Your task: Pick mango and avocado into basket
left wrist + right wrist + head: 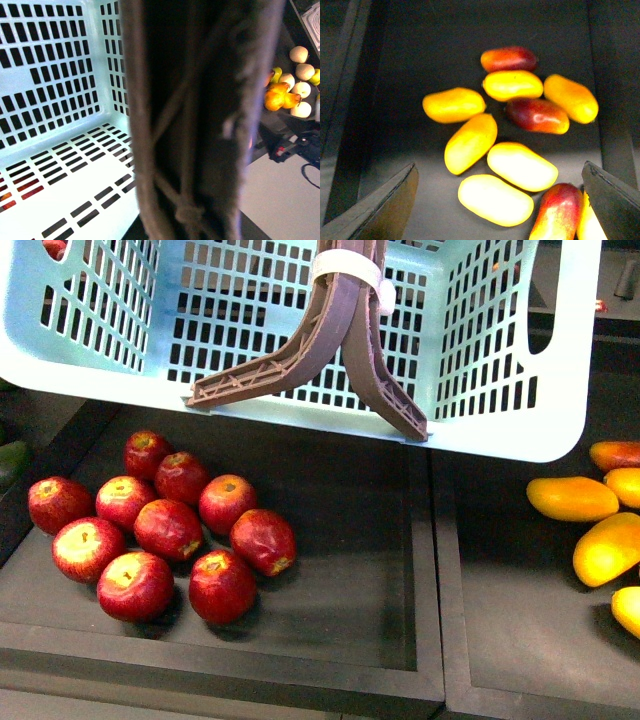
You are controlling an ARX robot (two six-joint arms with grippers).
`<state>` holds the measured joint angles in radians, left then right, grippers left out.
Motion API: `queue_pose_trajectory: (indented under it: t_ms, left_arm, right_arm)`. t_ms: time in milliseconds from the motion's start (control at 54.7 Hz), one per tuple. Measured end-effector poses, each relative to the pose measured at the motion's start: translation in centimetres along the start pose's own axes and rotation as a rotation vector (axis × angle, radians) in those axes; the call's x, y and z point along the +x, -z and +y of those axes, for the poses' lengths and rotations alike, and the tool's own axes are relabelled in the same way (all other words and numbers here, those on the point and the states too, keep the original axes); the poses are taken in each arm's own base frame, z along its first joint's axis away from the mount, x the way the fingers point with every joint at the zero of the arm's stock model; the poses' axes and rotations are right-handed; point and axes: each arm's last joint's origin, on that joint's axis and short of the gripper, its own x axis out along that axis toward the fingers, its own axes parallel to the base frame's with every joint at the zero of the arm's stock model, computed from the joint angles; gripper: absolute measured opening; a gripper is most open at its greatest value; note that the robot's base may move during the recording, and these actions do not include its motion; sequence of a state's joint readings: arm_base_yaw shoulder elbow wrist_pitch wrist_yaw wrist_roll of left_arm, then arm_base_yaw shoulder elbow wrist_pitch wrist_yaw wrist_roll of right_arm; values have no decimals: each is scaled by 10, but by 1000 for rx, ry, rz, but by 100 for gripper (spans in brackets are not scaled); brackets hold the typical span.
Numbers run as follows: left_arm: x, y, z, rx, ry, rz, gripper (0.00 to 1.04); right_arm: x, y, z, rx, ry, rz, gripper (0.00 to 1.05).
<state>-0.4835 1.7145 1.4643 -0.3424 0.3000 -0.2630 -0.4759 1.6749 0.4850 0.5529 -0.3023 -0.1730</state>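
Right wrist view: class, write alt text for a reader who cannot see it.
About ten mangoes, yellow, orange and some red, lie clustered in a dark tray. The right gripper hangs open above them, holding nothing.

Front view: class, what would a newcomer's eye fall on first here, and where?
The light teal basket fills the top of the front view, tilted, its brown handles hanging down its near wall. Below it on the left lies a tight cluster of red apples, and bright yellow-orange mangoes lie at the right edge.
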Motion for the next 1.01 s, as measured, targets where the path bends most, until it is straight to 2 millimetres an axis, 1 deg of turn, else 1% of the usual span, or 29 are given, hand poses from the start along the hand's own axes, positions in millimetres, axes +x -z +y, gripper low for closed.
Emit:
queue_pose_trajectory:
  t_ms: [18,55,128,274,384,494,567,731,877,1005]
  left_arm:
    - [0,0,0,0,0,0,7]
    - [0,0,0,0,0,0,7]
    - [0,0,0,0,0,0,7]
    - [0,0,0,0,0,0,7]
    - [0,0,0,0,0,0,7]
    - [0,0,0,0,0,0,7]
    - [0,0,0,0,0,0,7]
    - [0,0,0,0,0,0,7]
    - [0,0,0,0,0,0,7]
    - [0,0,0,0,0,0,7]
  right_arm:
    - [8,5,-1,-4,-8,21,97]
    - [19,13,-1,-11,-20,47,97]
    - [34,23,-1,-30,-28,80,97]
    - [61,43,1,-68,-57,145,97]
    - [76,54,3,-88,-76,181,97]
    - [98,67,0,-116,-87,218,97]
    - [106,76,-3,-132,-113,265,97]
    - [116,93,-9,-179,-169,333,97]
    - [122,107,-13,-210,-218,362,97]
    - [131,113,-17,-242,-217,334,97]
